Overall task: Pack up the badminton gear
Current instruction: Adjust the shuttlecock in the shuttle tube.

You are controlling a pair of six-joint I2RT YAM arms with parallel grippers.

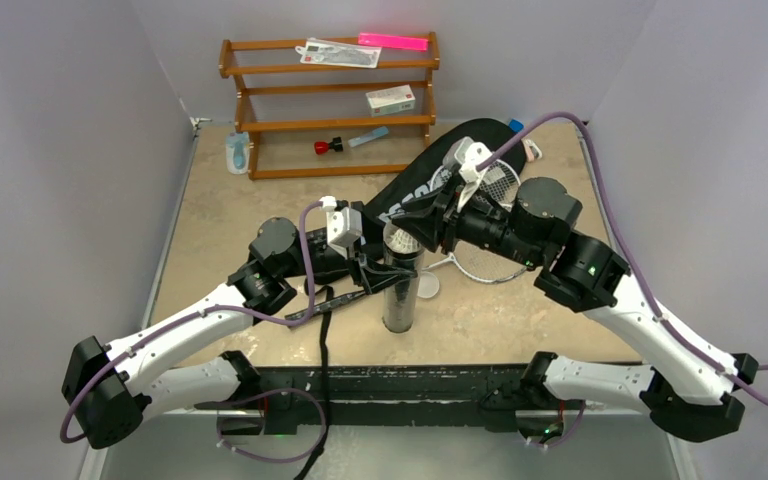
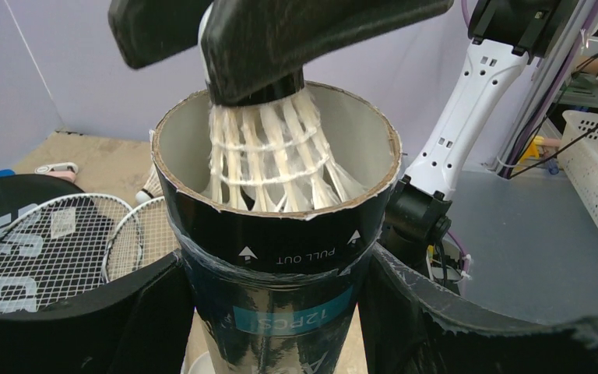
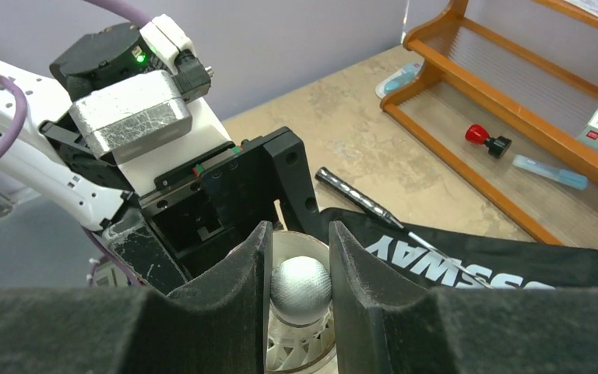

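Left jaws clamp the upright tube (image 2: 274, 261); right jaws pinch a shuttlecock (image 2: 269, 156) cork-up, feathers down inside it.

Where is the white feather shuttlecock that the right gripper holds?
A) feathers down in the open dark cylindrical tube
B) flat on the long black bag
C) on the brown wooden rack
A: the right gripper pinches the white feather shuttlecock by its rounded head, its feathers inside the mouth of the dark cylindrical tube.
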